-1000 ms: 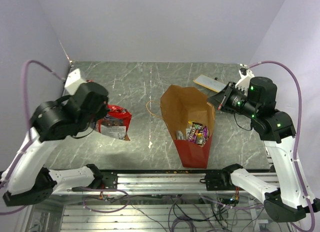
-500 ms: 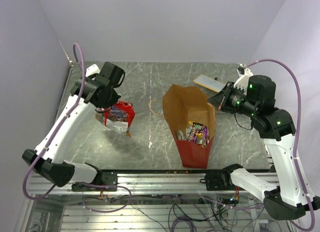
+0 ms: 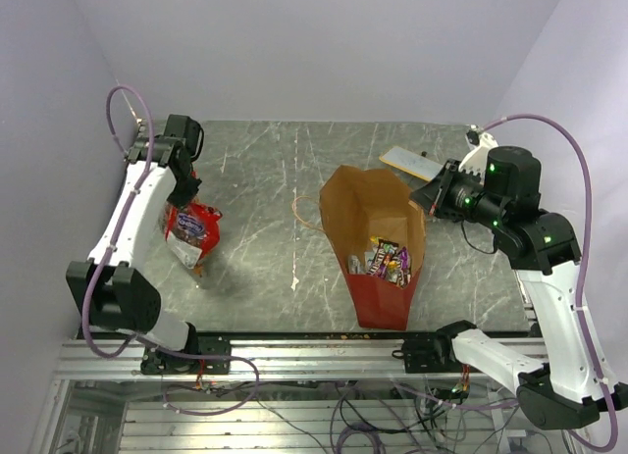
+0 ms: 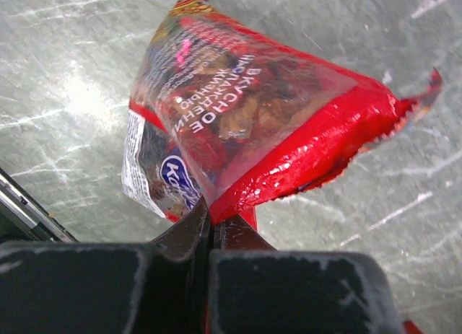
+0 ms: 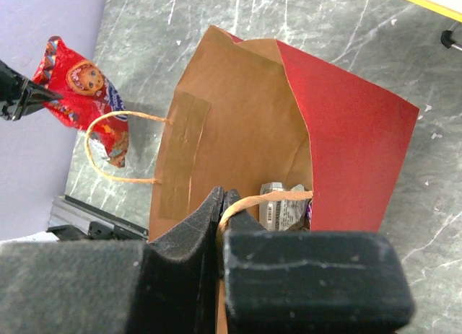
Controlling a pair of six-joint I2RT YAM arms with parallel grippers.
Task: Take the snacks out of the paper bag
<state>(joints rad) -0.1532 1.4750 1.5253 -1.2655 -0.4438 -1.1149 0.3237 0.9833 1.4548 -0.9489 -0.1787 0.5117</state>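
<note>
The brown paper bag [image 3: 365, 211] with red side panels lies open in the middle of the table; it also shows in the right wrist view [image 5: 238, 125]. Small packets [image 3: 387, 261] sit inside it near its red bottom. My right gripper [image 3: 429, 198] is shut on the bag's loop handle [image 5: 268, 198] at its right rim. My left gripper [image 3: 183, 201] is shut on the red chip bag [image 3: 190, 232] and holds it above the table at the far left. In the left wrist view the jaws pinch the chip bag's [image 4: 245, 117] sealed edge.
A flat white-and-tan board [image 3: 413, 162] lies at the back right behind the bag. The bag's other loop handle [image 3: 301, 214] sticks out in the air from its left rim. The purple wall stands close on the left.
My left arm has swung to the left and stretched out, carrying the red chip bag away from the paper bag toward the left edge. The right arm has stayed put.
</note>
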